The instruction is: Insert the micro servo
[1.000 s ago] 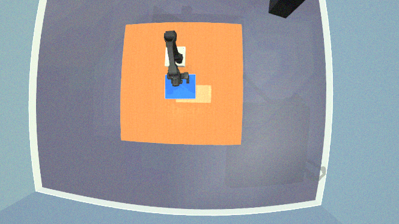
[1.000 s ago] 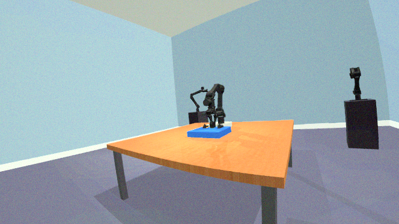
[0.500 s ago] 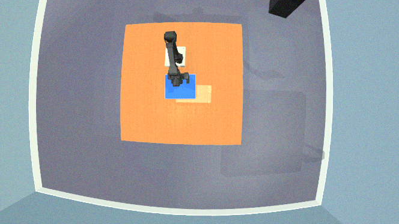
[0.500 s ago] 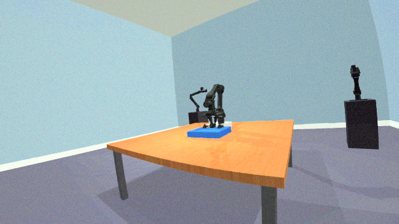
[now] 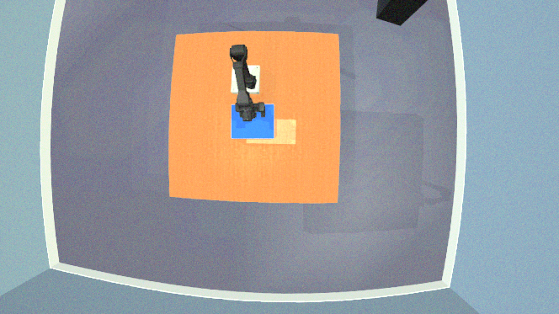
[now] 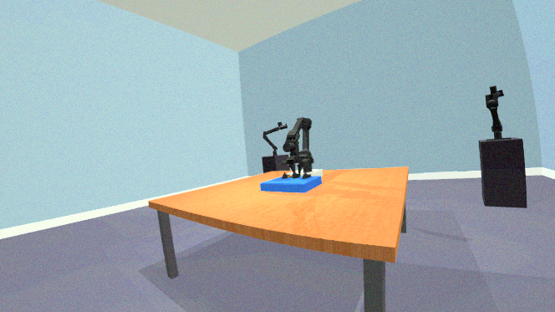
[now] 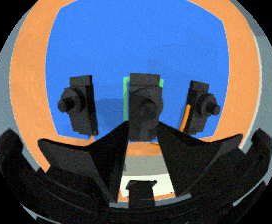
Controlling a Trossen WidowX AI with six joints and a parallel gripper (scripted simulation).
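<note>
My gripper [image 7: 141, 124] is shut on the loose micro servo [image 7: 145, 82], a dark block with its round shaft end facing up toward the wrist camera. It is over the blue deck [image 5: 252, 132] [image 6: 284, 187] [image 7: 137, 40], at the green pocket marking [image 7: 126, 102]. Green shows along its left side and at its upper right corner. The pocket opening is hidden beneath the servo. Whether both ears lie flat cannot be told. The held servo's cable and the side notch cannot be made out clearly.
One dark servo [image 7: 80, 107] stands left of the held one and another [image 7: 198, 107] stands right, with an orange strip [image 7: 185, 118] beside it. A white plate [image 5: 256, 74] lies behind the deck, under the arm. The deck rests on the orange table [image 5: 202, 166] [image 6: 334, 211].
</note>
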